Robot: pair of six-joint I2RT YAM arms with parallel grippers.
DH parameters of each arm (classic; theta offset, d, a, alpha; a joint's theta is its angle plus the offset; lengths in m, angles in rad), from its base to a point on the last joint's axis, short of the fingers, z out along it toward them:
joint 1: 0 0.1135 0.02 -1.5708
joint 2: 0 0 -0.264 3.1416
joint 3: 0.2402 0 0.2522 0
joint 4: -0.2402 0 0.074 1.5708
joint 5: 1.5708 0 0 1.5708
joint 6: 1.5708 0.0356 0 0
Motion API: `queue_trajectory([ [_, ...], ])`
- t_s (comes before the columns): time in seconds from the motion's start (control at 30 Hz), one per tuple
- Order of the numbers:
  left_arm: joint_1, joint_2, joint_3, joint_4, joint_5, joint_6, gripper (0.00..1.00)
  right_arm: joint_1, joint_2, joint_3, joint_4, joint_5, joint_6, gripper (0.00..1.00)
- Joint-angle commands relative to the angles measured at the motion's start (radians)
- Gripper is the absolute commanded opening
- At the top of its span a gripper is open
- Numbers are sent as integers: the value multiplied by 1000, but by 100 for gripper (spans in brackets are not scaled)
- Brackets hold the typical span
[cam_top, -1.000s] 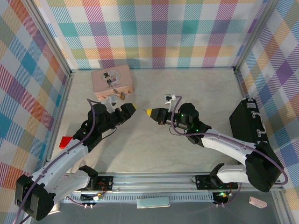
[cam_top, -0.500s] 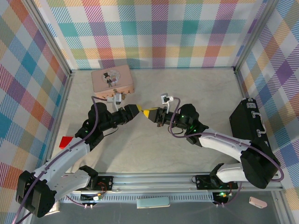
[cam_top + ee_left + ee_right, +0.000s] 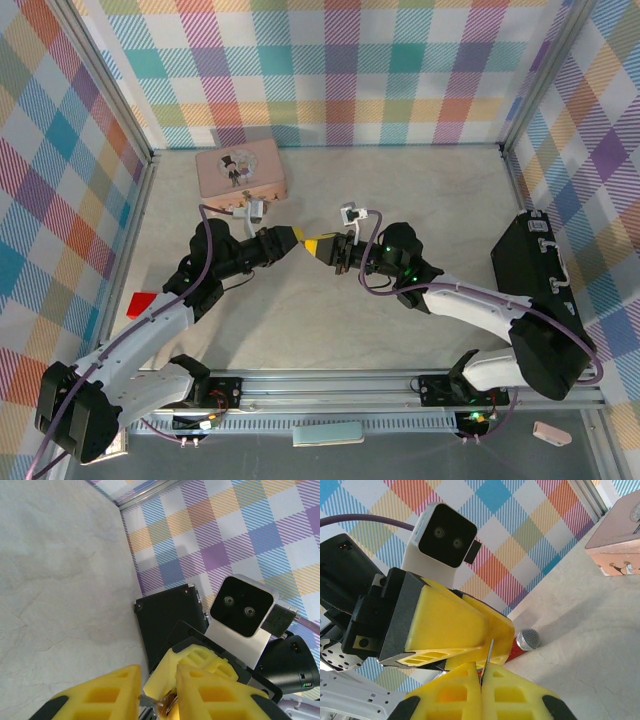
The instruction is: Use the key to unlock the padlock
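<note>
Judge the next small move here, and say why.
Probably close the left claw onto the thin silver metal key: the shut right claw pinches it, the claws meet tip to tip, and its free end reaches the left claw's yellow fingers.

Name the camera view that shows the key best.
Right wrist: the key stands as a thin silver sliver pinched in the right gripper. Top external: too small to tell. Left wrist: a blurred glint, uncertain.

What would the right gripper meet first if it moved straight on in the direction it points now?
The left gripper. The right gripper, shut on the key, points straight at its tips; the two look almost touching.
</note>
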Motion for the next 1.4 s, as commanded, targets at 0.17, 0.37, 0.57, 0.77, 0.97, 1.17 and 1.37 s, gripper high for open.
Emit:
queue_trajectory([
  [0.17, -11, -1, 27, 36, 25, 5, 17, 5, -13, 17, -2, 7, -14, 0],
  [0.37, -15, 0, 29, 35, 20, 8, 10, 5, -13, 17, -12, 22, -4, 0],
  [0.57, -31, 8, 32, 28, -4, 11, 1, 3, -11, 23, -18, 39, 34, 0],
  [0.77, -57, 2, 10, 75, -82, -14, 0, -8, 28, 5, 121, 39, 222, 26],
  [0.97, -76, 19, -3, 139, -104, -38, 0, -16, 110, 6, 297, -2, 363, 39],
  [1.17, -80, 12, -4, 122, -122, -30, 0, -17, 108, 1, 305, -6, 357, 40],
  [1.37, -80, 7, -7, 93, -152, -20, 0, -18, 86, -5, 288, -7, 350, 32],
])
